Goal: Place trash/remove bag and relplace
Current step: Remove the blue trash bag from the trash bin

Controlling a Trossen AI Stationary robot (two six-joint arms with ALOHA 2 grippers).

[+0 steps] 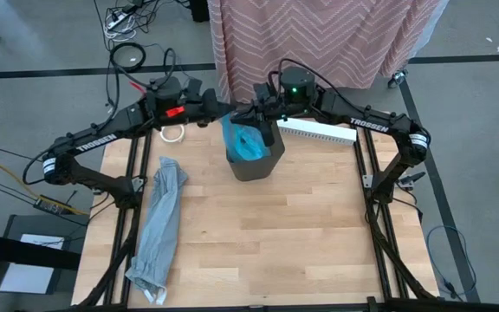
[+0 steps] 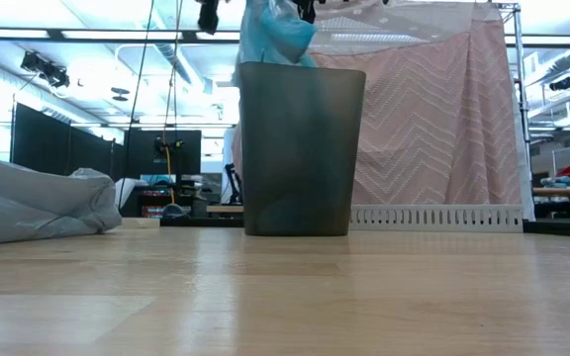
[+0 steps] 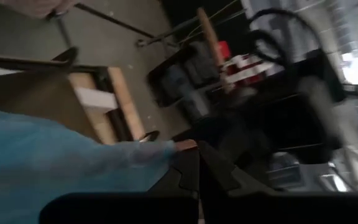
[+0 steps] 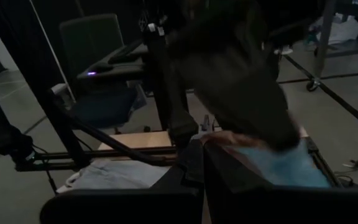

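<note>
Here a pale wooden worktop (image 1: 258, 234) is backed by a pink chevron curtain (image 1: 319, 35). Near its far edge, the blue bag (image 1: 248, 143) is held above the dark bin (image 1: 256, 160) by both clenched pincers, left pincer (image 1: 229, 113) and right pincer (image 1: 263, 121). A grey bag (image 1: 158, 225) lies along the left edge.

Left tool (image 3: 197, 163) clamped tight on the edge of the blue bag (image 3: 55, 158), thin plastic stretched off to one side. Behind it: wood worktop (image 3: 120, 99) edge w/ a white block (image 3: 95, 98), grey floor (image 3: 104, 37), dark blurred gear further back.
</note>
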